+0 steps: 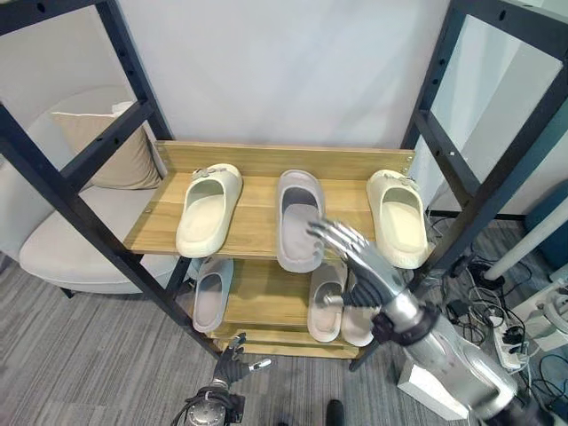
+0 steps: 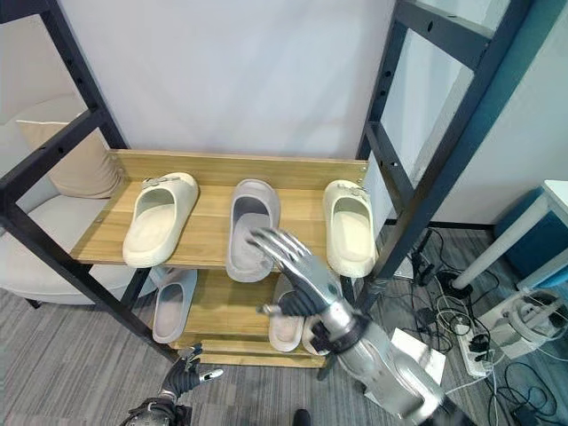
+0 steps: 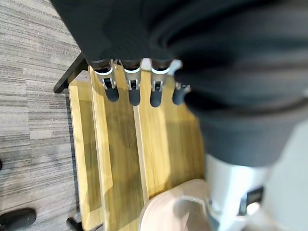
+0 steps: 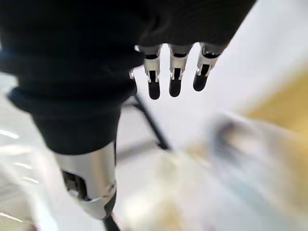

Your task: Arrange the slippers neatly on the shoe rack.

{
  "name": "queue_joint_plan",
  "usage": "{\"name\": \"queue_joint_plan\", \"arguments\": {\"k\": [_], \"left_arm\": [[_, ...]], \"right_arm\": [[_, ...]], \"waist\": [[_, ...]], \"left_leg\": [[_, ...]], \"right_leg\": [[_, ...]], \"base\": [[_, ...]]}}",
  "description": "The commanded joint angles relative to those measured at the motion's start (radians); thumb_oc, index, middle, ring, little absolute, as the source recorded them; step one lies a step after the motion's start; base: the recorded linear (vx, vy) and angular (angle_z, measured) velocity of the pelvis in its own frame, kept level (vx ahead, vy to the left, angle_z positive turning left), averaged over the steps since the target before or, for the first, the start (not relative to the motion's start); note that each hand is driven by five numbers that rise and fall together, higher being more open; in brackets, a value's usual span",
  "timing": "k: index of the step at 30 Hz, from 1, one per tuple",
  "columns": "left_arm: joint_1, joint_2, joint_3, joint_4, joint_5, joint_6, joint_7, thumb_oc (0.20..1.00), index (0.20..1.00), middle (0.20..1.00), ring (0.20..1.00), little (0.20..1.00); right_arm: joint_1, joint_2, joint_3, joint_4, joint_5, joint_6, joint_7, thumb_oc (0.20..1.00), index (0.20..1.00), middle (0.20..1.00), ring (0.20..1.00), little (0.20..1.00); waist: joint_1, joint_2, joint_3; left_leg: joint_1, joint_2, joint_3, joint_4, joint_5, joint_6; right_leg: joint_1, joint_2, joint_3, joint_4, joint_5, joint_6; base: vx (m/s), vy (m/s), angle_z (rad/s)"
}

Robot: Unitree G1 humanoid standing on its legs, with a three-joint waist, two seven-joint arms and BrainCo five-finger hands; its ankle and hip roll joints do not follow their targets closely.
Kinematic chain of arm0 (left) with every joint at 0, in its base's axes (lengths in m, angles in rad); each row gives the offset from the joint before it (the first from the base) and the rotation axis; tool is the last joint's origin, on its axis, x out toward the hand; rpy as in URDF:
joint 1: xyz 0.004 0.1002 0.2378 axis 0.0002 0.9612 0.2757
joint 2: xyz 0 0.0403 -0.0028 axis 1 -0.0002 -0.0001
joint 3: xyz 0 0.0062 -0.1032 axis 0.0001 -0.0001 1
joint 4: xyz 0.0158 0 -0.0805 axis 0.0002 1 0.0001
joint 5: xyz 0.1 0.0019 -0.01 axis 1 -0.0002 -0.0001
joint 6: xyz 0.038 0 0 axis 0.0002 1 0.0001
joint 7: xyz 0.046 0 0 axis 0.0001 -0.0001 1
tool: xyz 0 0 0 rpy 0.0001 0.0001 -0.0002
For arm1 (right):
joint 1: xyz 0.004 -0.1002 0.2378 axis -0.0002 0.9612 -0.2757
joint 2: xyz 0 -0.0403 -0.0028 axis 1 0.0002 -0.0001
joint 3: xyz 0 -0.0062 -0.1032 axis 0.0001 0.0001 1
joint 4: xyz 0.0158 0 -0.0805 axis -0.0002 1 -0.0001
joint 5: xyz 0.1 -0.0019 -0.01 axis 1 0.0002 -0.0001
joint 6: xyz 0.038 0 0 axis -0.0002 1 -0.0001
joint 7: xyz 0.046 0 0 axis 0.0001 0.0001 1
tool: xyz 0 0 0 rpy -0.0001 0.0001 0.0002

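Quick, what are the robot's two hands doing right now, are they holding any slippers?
Left hand: open, holding nothing, low near the floor.
Right hand: open, fingers spread, holding nothing, raised in front of the grey slipper.

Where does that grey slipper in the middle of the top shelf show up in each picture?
Left eye view: grey slipper sits centre, between two cream slippers, its front end behind the right robot hand.
Right eye view: left of centre, same neighbours.
Left wrist view: I cannot pick it out.
Right wrist view: too blurred to tell.
Shared landmark: the wooden top shelf.

Three slippers [image 1: 299,219] side by side on shelf [image 1: 251,232]
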Motion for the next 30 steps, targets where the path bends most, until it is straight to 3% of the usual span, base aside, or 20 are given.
{"name": "queue_joint_plan", "arguments": {"k": [1,7,12,20,25,30], "left_arm": [[-0.072,0.011,0.013,0.021,-0.042,-0.059,0.039,1.0,1.0,1.0,1.0,1.0],[-0.037,0.001,0.026,0.021,-0.059,-0.046,0.03,1.0,1.0,1.0,1.0,1.0],[0.004,0.02,0.065,0.031,-0.067,-0.046,-0.01,1.0,1.0,1.0,1.0,1.0],[-0.016,0.044,0.051,0.045,-0.082,-0.051,-0.044,1.0,1.0,1.0,1.0,1.0],[-0.03,0.049,0.04,0.05,-0.099,-0.048,-0.048,1.0,1.0,1.0,1.0,1.0],[-0.017,0.042,0.057,0.054,-0.098,-0.039,-0.053,1.0,1.0,1.0,1.0,1.0]], "right_arm": [[-0.034,0.007,-0.045,-0.073,0.064,-0.009,-0.083,1.0,1.0,1.0,1.0,1.0],[-0.143,0.048,-0.12,-0.02,0.041,0.039,-0.135,1.0,1.0,1.0,1.0,1.0],[-0.209,0.052,-0.176,0.258,0.01,0.103,-0.15,1.0,1.0,1.0,1.0,1.0],[-0.386,0.119,-0.06,0.672,0.013,0.187,-0.1,1.0,1.0,1.0,1.0,1.0],[-0.468,0.125,-0.043,0.787,0.036,0.221,-0.098,1.0,1.0,1.0,1.0,1.0],[-0.404,0.111,-0.102,0.747,0.044,0.232,-0.104,1.0,1.0,1.0,1.0,1.0]], "waist": [[0.033,0.002,0.023],[0.07,-0.007,0.018],[0.125,-0.023,0.027],[0.205,-0.036,0.049],[0.217,-0.041,0.05],[0.201,-0.031,0.042]], "left_leg": [[0.027,-0.005,0.004,-0.007,-0.078,0.036],[0.019,-0.009,-0.014,-0.007,-0.075,0.04],[0.007,-0.016,-0.04,-0.007,-0.072,0.042],[-0.02,-0.025,-0.078,-0.007,-0.065,0.039],[-0.027,-0.028,-0.089,-0.007,-0.064,0.039],[-0.016,-0.029,-0.095,-0.007,-0.071,0.038]], "right_leg": [[0.11,-0.006,0.007,0.002,-0.139,0.049],[0.111,-0.01,-0.014,0.002,-0.137,0.048],[0.111,-0.016,-0.041,0.002,-0.139,0.051],[0.101,-0.023,-0.085,0.002,-0.147,0.054],[0.099,-0.027,-0.098,0.002,-0.15,0.055],[0.112,-0.03,-0.102,0.002,-0.156,0.053]], "base": [[-0.01,0.031,0.19],[0.0,0.033,0.08],[0.04,0.042,0.1],[0.05,0.047,0.19],[0.01,0.012,0.04],[0.02,0.007,0.11]]}}
